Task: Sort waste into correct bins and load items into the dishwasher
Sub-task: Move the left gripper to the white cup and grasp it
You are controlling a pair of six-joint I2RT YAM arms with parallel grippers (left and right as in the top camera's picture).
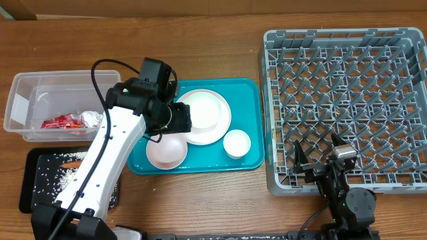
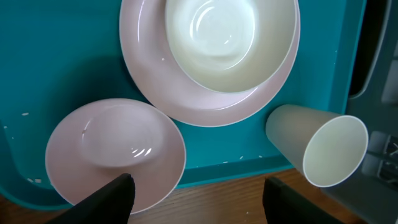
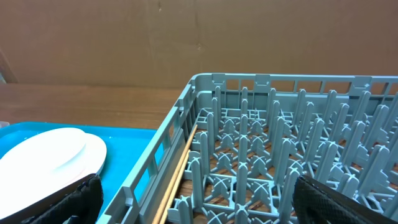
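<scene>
A teal tray (image 1: 248, 93) holds a pink plate (image 2: 155, 84) with a white bowl (image 2: 230, 37) on it, a small pink bowl (image 2: 115, 149) and a white cup (image 2: 323, 146). In the overhead view the white bowl (image 1: 200, 110), the small pink bowl (image 1: 167, 152) and the cup (image 1: 237, 143) all show. My left gripper (image 1: 177, 121) (image 2: 199, 202) hangs open and empty above the pink plate's left edge, just behind the small pink bowl. My right gripper (image 1: 319, 155) is open and empty over the near left corner of the grey dish rack (image 1: 267, 100).
A clear bin (image 1: 20, 100) at the left holds a red wrapper (image 1: 63, 122). A black tray (image 1: 30, 180) at the front left holds rice and a carrot piece (image 1: 70, 162). A wooden stick (image 3: 180, 168) lies along the rack's left wall (image 3: 205, 81).
</scene>
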